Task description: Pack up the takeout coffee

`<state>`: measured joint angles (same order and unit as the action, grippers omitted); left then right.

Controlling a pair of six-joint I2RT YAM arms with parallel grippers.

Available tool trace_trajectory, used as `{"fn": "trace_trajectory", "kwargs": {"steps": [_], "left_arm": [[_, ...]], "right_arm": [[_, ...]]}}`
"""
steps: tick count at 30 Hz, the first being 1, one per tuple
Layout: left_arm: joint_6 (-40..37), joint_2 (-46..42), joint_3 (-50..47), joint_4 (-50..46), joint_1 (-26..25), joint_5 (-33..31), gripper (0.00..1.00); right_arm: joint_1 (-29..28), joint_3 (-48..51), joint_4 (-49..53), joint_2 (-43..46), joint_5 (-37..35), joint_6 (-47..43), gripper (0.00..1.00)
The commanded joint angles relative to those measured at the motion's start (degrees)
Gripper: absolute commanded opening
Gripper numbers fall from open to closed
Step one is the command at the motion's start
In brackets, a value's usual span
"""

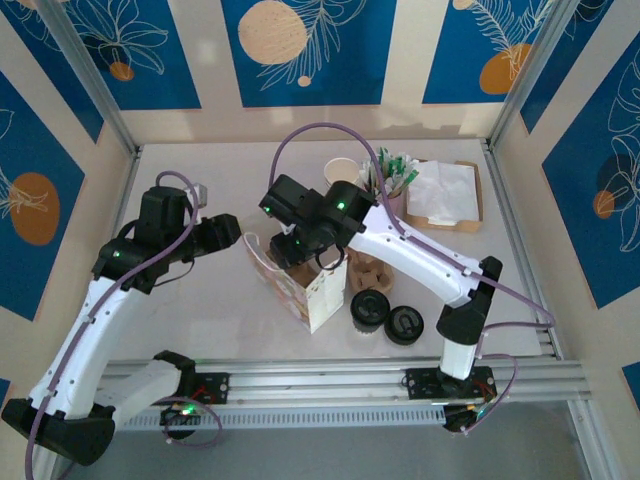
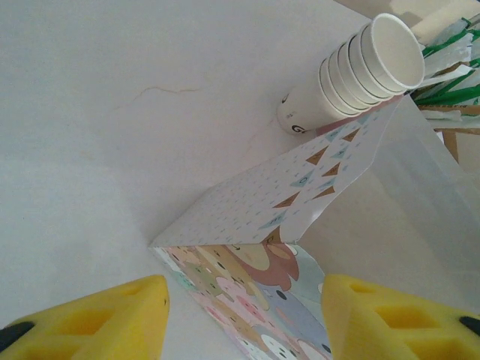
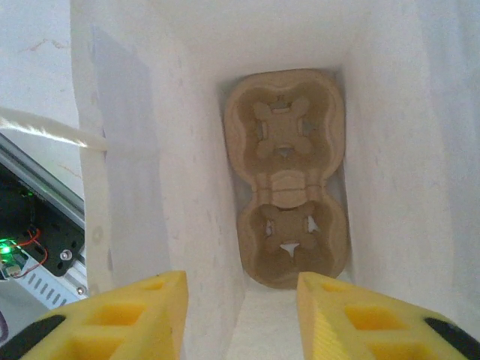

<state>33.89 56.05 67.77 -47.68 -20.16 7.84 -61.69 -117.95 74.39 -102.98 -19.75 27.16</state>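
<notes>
Yellow fingers (image 2: 97,315) of the left gripper (image 2: 244,294) fill the bottom corners of my left wrist view. They are spread wide, and the near corner of the patterned paper bag (image 2: 251,266) lies in the gap. I see neither finger touching it. At the upper right of that frame a stack of paper cups (image 2: 352,75) rests just behind the bag's rim, next to some green-wrapped sticks (image 2: 450,75).

On the right wrist view, the right gripper (image 3: 240,289) hangs over the open mouth of the bag. Its fingers (image 3: 142,315) are moderately apart with nothing clamped between them, and the bag's left wall (image 3: 202,187) runs down toward the gap. A brown cardboard cup carrier (image 3: 285,180) lies flat on the bag's floor, its two cup holes bare.

From the overhead view, the bag stands at the centre of the table (image 1: 200,310). The takeout coffee (image 1: 368,307) stands outside it, just right of the bag's base, right of centre in the lower half of the frame. A second black lid (image 1: 405,324) sits just right of it; I cannot tell whether there is a cup under that one.
</notes>
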Motion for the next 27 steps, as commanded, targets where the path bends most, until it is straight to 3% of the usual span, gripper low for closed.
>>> {"fn": "trace_trajectory", "kwargs": {"steps": [1, 6, 14, 27], "left_arm": [[-1.44, 0.07, 2.00, -1.60, -0.93, 0.87, 0.56], [-1.25, 0.03, 1.66, -1.53, -1.11, 0.87, 0.56], [-1.52, 0.46, 1.40, -1.63, -1.40, 0.01, 0.56], [-1.72, 0.55, 1.08, -0.81, -1.46, -1.19, 0.56]], "right_arm": [[-0.62, 1.77, -0.24, 2.74, -1.09, -0.17, 0.39], [-0.54, 5.14, -3.29, 4.77, -1.54, -1.35, 0.36], [-0.45, 8.33, -6.80, 5.79, -2.52, -2.41, 0.22], [-0.52, 9.38, -11.38, 8.91, -1.61, -2.38, 0.20]]}}
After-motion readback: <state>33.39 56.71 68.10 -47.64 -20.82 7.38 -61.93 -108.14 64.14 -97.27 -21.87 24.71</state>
